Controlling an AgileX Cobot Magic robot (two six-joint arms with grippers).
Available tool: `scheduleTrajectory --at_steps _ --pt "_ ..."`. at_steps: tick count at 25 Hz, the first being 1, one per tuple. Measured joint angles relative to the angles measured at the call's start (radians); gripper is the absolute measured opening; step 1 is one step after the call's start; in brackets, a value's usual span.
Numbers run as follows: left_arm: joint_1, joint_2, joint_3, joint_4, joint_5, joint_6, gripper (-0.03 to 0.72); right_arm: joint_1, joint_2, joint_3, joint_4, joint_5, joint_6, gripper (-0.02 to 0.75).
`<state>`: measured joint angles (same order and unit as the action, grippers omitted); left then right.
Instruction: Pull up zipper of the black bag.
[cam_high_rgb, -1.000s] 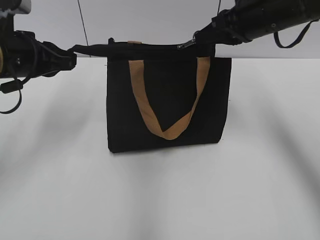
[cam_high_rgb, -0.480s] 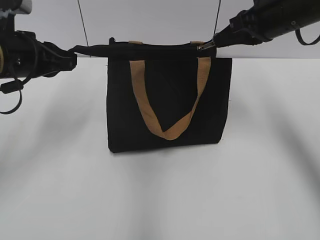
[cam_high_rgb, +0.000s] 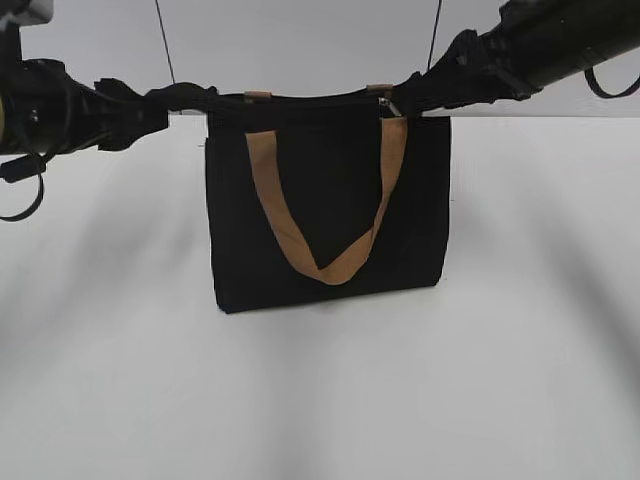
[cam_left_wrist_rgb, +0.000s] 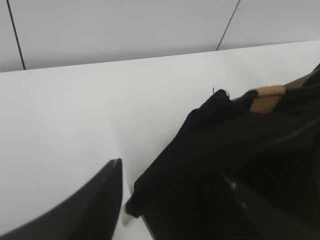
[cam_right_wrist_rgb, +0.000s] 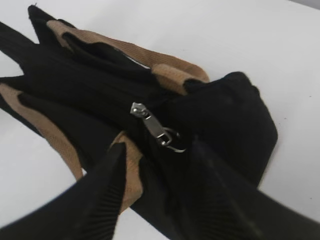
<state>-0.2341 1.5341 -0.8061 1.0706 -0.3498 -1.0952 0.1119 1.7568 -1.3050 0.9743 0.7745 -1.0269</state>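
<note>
The black bag (cam_high_rgb: 330, 200) stands upright on the white table, with a tan strap handle (cam_high_rgb: 320, 268) hanging down its front. The zipper (cam_high_rgb: 310, 97) runs along the top edge. Its silver pull tab (cam_high_rgb: 392, 104) lies at the right end and is free in the right wrist view (cam_right_wrist_rgb: 159, 131). My right gripper (cam_high_rgb: 420, 92) is open, its fingertips (cam_right_wrist_rgb: 157, 150) just short of the tab and not touching it. My left gripper (cam_high_rgb: 165, 100) is open at the bag's top left corner, with the corner fabric (cam_left_wrist_rgb: 240, 140) lying between its fingers (cam_left_wrist_rgb: 170, 185).
The white table (cam_high_rgb: 320, 400) stretches in front of the bag and to both sides. A pale wall with dark vertical seams (cam_high_rgb: 165, 45) stands behind it. Both black arms reach in at the height of the bag's top.
My right gripper pulled the tab to the right end, then let it go and opened. My left gripper opened on the corner. The bag shifted slightly left and its top sagged.
</note>
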Motion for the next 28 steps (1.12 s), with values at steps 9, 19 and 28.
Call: scheduleTrajectory --at_steps 9,19,28 --pt "0.0 -0.094 0.0 0.481 -0.002 -0.616 0.505 0.0 -0.005 0.0 -0.075 0.209 0.104 0.543" --pt "0.0 -0.194 0.004 0.671 -0.131 -0.935 0.488 0.032 -0.161 0.0 -0.28 0.346 0.261 0.545" --pt "0.0 -0.364 0.078 0.674 -0.021 -0.84 0.477 0.037 -0.38 0.0 -0.445 0.433 0.407 0.54"
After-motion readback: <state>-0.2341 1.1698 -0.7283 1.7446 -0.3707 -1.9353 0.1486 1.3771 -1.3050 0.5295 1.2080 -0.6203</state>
